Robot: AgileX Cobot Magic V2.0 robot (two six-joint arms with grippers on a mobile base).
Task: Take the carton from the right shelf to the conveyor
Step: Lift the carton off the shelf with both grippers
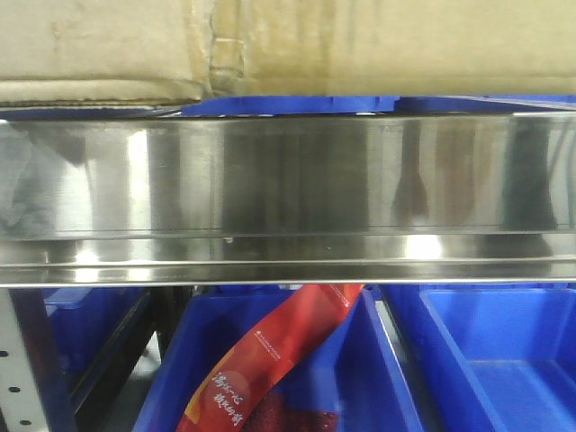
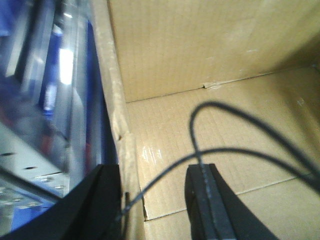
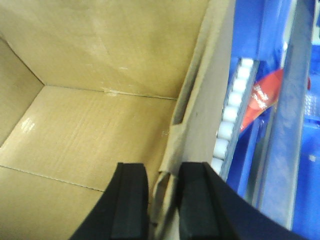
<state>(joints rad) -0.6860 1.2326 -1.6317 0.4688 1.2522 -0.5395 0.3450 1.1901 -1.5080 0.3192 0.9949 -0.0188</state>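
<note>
Cardboard carton point(image 2: 200, 50): left gripper point(image 2: 152, 172) straddles (right gripper point(image 3: 164, 170) pinches).

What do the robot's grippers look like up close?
The left gripper has two matte black, blocky jaws with flat inner faces; a thin black cable loops in front of them. The right gripper has the same black, squared-off jaws, with no cable in view. No markings show.

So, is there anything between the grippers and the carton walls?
Nothing visible. The left gripper straddles one wall of the carton, open; the right gripper pinches another wall. Only a thin black cable loops above the carton floor, beside the left gripper.
</note>
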